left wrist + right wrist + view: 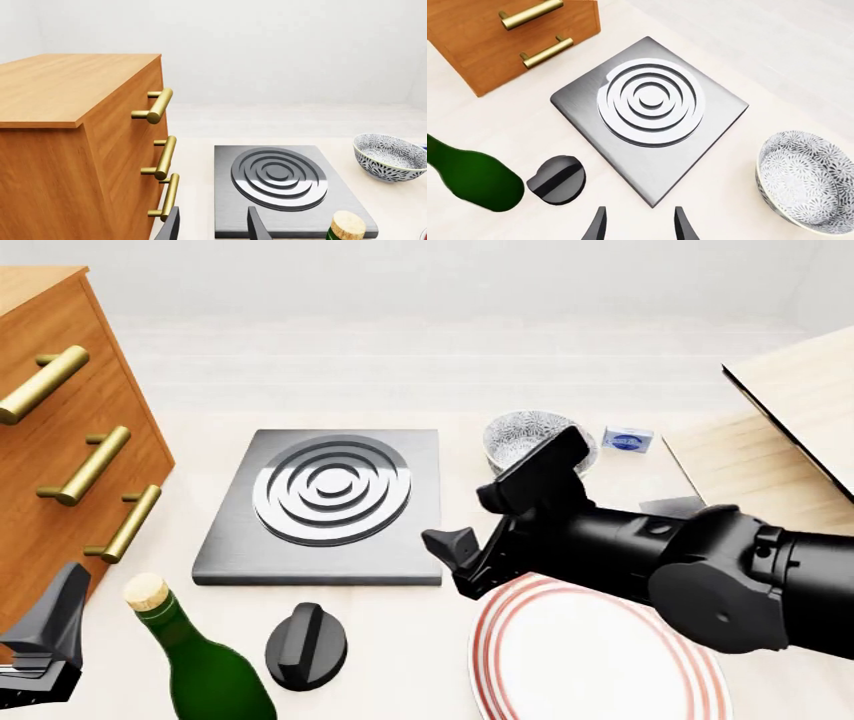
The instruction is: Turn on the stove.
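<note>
right tool (637,225) open above stove (650,115), near knob (557,180); left tool (212,227) open

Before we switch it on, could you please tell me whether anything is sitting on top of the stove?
Nothing rests on the stove: its ring burner and slab are bare. In the front view, the right claw covers a small bit of the slab's corner.
</note>
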Robot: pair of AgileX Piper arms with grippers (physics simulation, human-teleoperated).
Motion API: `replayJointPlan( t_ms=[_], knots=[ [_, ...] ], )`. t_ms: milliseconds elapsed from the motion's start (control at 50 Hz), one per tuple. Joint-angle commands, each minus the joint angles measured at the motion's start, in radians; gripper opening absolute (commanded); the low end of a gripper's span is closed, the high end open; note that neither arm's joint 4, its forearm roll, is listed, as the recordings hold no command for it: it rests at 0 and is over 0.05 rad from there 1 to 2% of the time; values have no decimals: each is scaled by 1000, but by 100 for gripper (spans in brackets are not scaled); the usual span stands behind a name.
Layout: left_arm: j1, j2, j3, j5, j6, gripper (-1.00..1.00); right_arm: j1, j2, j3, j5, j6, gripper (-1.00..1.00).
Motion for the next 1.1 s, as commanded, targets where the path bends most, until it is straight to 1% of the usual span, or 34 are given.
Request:
replayJointPlan(
  t_ms=[20, 60, 140, 160, 340, 440, 460, 480, 500, 540, 760, 820, 840, 880, 900, 1020, 1040, 1060, 1100],
  knots=[
    [0, 0, 0, 0, 0, 100, 35, 109, -40, -40, 24, 100],
    [0, 0, 0, 0, 0, 100, 36, 121, -40, -46, 14, 100],
    [0, 0, 0, 0, 0, 100, 49, 157, -48, -59, 33, 100],
    [0, 0, 0, 0, 0, 100, 48, 164, -50, -65, 29, 100],
    [0, 0, 0, 0, 0, 100, 85, 240, -80, -67, 37, 100],
    [0, 0, 0, 0, 0, 100, 89, 264, -108, -50, 36, 100],
    [0, 0, 0, 0, 0, 100, 82, 274, -114, -47, 74, 100],
    [0, 0, 0, 0, 0, 100, 92, 278, -117, -50, 79, 100],
    [0, 0, 0, 0, 0, 100, 96, 284, -124, -42, 62, 100],
    [0, 0, 0, 0, 0, 100, 97, 299, -135, -41, 61, 100],
    [0, 0, 0, 0, 0, 100, 135, 404, -181, -47, 79, 100],
    [0, 0, 0, 0, 0, 100, 131, 438, -199, -44, 72, 100],
    [0, 0, 0, 0, 0, 100, 137, 452, -207, -41, 55, 100],
    [0, 0, 0, 0, 0, 100, 131, 462, -212, -50, 67, 100],
    [0, 0, 0, 0, 0, 100, 129, 467, -218, -47, 59, 100],
    [0, 0, 0, 0, 0, 100, 120, 511, -242, -52, 58, 100],
    [0, 0, 0, 0, 0, 100, 121, 534, -252, -50, 46, 100],
    [0, 0, 0, 0, 0, 100, 121, 534, -252, -50, 46, 100],
    [0, 0, 0, 0, 0, 100, 101, 543, -257, -61, 44, 100]
  ],
)
